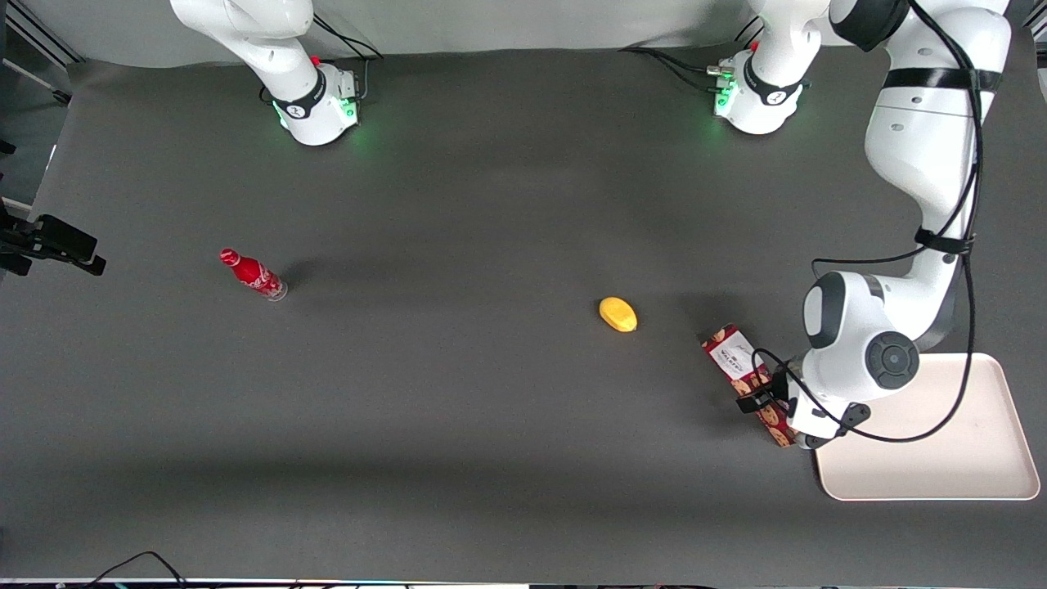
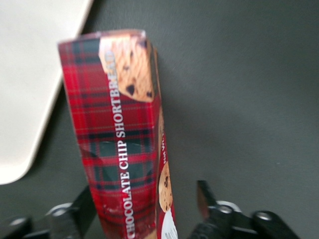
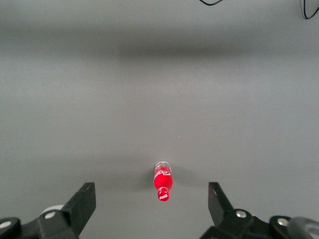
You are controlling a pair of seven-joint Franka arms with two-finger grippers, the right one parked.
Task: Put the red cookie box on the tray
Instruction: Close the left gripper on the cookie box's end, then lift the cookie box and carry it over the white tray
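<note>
The red cookie box point(image 1: 739, 366) lies flat on the dark table just beside the cream-white tray point(image 1: 965, 458), its white-label end pointing away from the front camera. My left gripper point(image 1: 777, 409) is down over the box's nearer end, close to the tray's rim. In the left wrist view the tartan box point(image 2: 122, 114) runs between the fingers of the gripper point(image 2: 147, 199). The gripper is open: one finger point(image 2: 85, 205) sits against the box's side, and the other finger point(image 2: 204, 196) stands off it with a strip of table showing between. A corner of the tray point(image 2: 25, 74) shows beside the box.
A yellow oval fruit point(image 1: 617, 314) lies on the table a little toward the parked arm from the box. A small red bottle point(image 1: 253, 275) lies toward the parked arm's end, also seen as the bottle point(image 3: 163, 181) under the parked gripper.
</note>
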